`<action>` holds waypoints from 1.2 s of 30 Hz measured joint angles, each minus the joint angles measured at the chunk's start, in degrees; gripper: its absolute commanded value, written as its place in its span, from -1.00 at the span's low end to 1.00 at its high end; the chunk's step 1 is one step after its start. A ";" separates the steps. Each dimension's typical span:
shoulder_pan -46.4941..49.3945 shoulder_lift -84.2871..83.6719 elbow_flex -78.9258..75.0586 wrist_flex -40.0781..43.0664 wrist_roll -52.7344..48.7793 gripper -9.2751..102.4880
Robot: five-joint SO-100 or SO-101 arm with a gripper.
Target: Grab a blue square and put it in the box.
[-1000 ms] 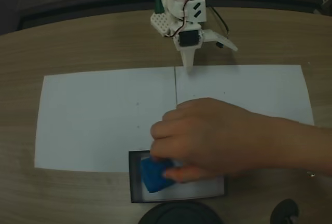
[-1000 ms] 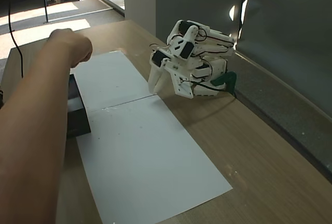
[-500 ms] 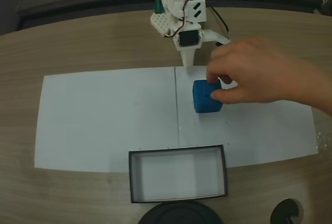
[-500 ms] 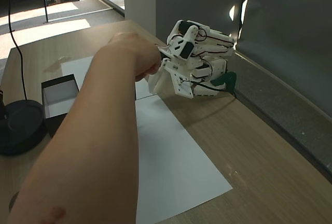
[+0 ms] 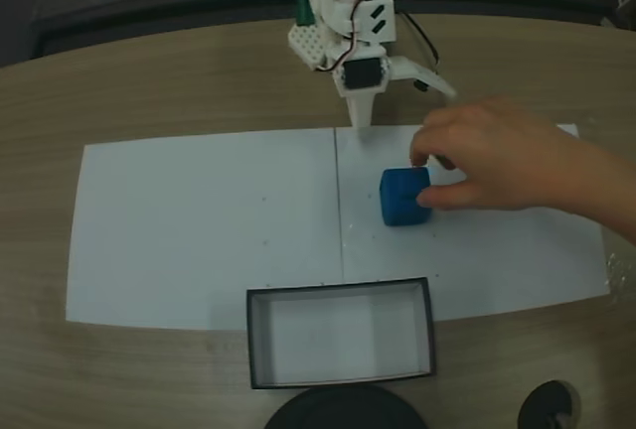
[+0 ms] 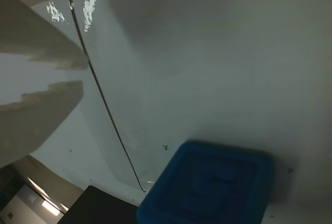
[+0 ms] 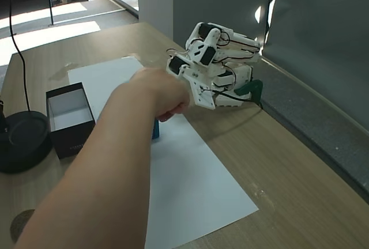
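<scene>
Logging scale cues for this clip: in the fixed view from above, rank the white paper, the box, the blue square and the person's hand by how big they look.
1. White paper, by far the largest.
2. Box and hand: similar extent, and the hand is raised nearer the camera, so unranked.
3. Blue square, the smallest.
</scene>
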 measured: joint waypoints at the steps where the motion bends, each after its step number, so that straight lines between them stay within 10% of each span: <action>1: -0.26 0.00 0.00 0.00 0.00 -0.84; 21: -1.23 -2.72 -22.59 -5.98 -12.13 -0.59; 36: -7.21 -70.05 -52.65 0.44 -3.34 -0.24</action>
